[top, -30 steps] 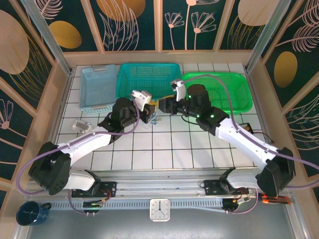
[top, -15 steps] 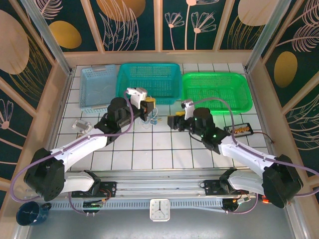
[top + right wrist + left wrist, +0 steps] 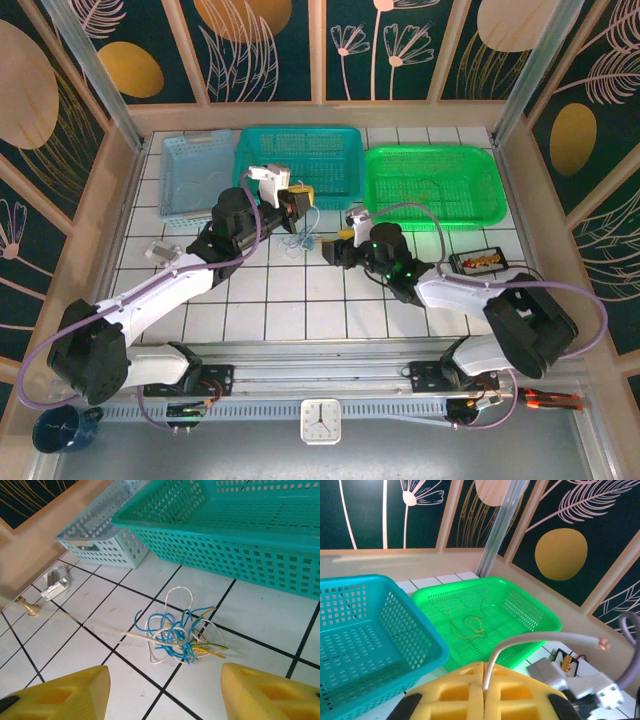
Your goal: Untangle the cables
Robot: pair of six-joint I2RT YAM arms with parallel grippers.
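We are seeing the cables lying knotted on the table, toward its far edge, just in front of the teal basket. Left jaws are clenching one whitish cable. Right jaws are hanging released, wide apart, near the knot, gripping nothing.

No legible text, brand or number; clock dial markings too small.
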